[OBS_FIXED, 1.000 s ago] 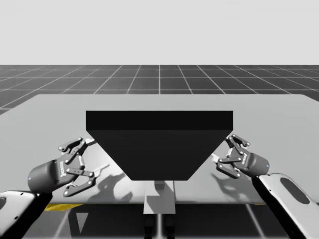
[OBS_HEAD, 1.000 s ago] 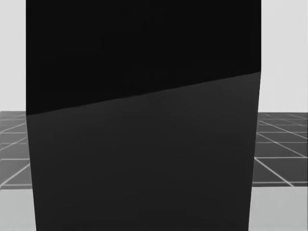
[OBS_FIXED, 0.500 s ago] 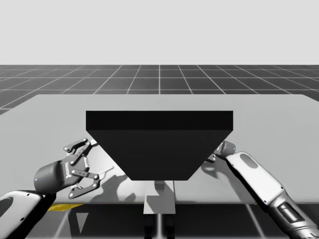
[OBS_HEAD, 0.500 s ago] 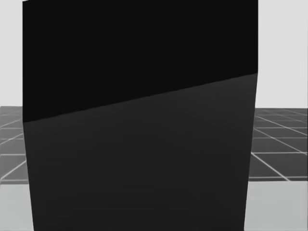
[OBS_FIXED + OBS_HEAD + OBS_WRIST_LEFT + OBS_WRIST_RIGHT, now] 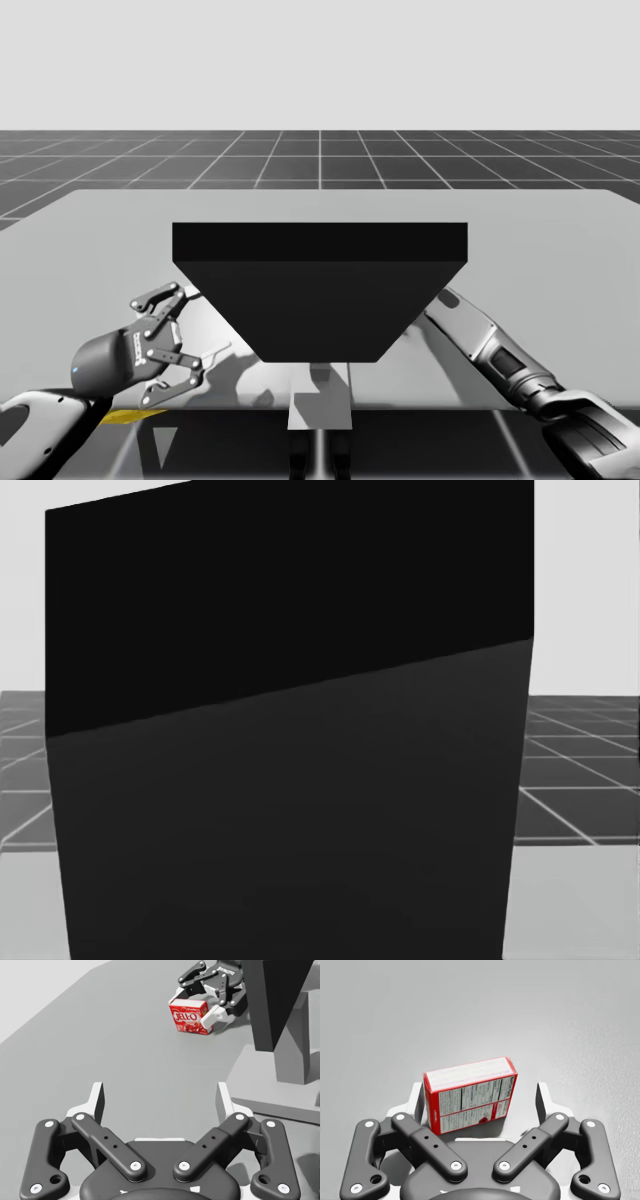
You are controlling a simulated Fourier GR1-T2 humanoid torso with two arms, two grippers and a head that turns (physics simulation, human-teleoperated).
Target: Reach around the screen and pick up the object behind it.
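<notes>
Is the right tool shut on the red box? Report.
No, the red box lies between the right tool's open fingers, with a gap beside one finger.

My right arm (image 5: 488, 348) has pushed on around the right end of the screen (image 5: 320, 290). A second ago the right jaws stood in the open just beside that end. Half a second ago they were slipping behind it. Now they are behind it, one on either side of the red box (image 5: 470, 1094), and the forearm slants across the counter (image 5: 560, 250) to the screen. The left jaws have crept a little nearer the screen's left end. My head has turned slightly: in the head view the screen sits lower and further left.
</notes>
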